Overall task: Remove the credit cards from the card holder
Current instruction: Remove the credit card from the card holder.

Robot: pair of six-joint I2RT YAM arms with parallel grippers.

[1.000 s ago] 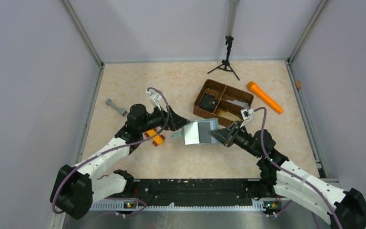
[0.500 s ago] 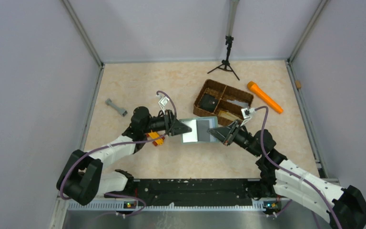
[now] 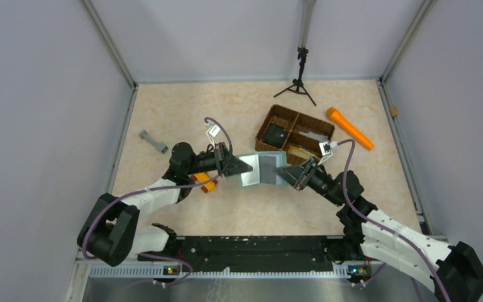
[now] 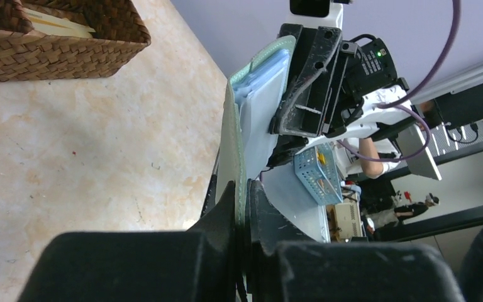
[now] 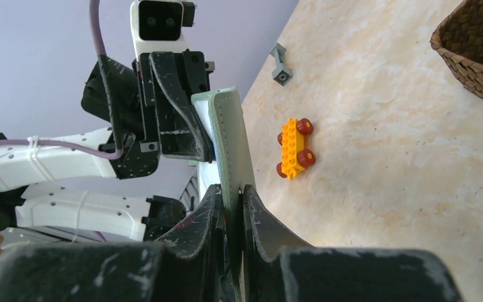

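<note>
The left arm has swung in since a second ago, and its left gripper [image 3: 246,167], wide open back then, is now clamped tight on the left edge of the card holder [image 3: 265,168]. The holder itself has folded from a flat spread into a shallow V, lifted clear of the table [image 3: 182,107] between the two arms.

On the other side, the right gripper [image 3: 279,171] hugs the opposite edge. In the right wrist view its black fingers [image 5: 209,207] sit flush on both faces of the stitched sage-green leaf.

The left wrist view shows the same soft green rim running up from the pinch, with a smooth pale blue panel [image 4: 264,107] lying against its inner face. That may be lining or a card; the angle is too steep to tell.

Just behind the holder is the brown woven basket [image 3: 266,126], divided into compartments, with coarse wicker walls. Below the left wrist lies a yellow-orange studded toy brick [image 3: 205,181] with dark red wheels. Well off to the left is a small grey dumbbell-shaped piece [image 3: 153,141]. Right of the basket lies an orange cylinder [image 3: 349,128], and a black tripod [image 3: 300,75] stands at the back.
</note>
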